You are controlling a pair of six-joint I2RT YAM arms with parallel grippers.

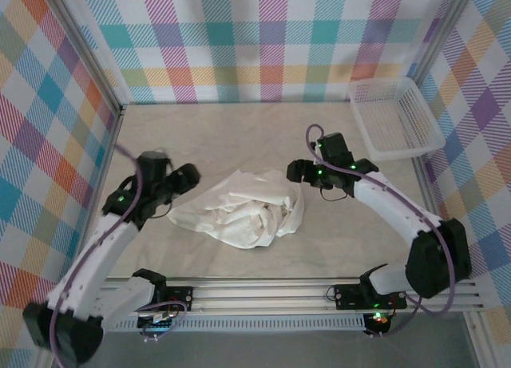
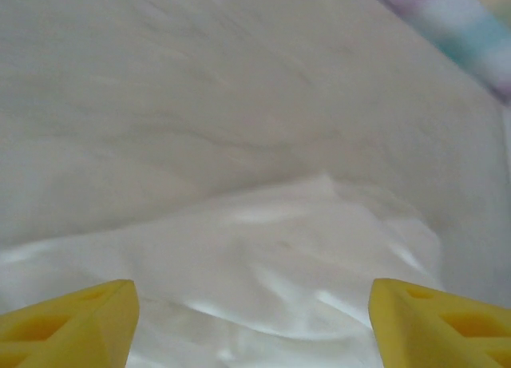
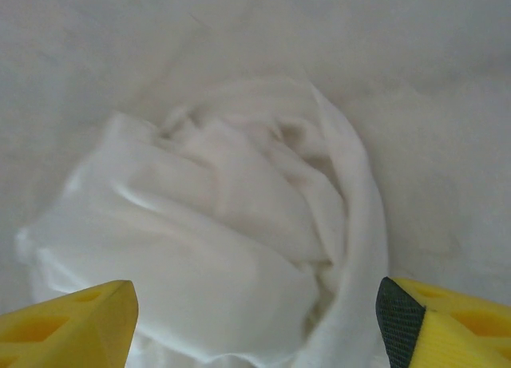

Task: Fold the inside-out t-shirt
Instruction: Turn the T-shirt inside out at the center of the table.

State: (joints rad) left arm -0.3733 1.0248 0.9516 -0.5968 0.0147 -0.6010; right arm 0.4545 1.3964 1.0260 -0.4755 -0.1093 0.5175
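Crumpled white thin-fabric t-shirt (image 1: 239, 210), on the pale surface (image 1: 239, 136), long axis 9-to-3 o'clock, is flanked by left claw (image 1: 185, 183) at 9, right claw (image 1: 299, 171) at 2, both spread wide, empty.

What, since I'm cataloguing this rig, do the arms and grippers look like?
The left arm and right arm have white shells, black joints, purple cables and green lights. The left gripper and right gripper have yellow wedge-shaped fingers; one right finger has a black pad.

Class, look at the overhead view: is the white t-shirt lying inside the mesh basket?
No: the t-shirt lies crumpled on the table, well apart from the basket in the far right corner.
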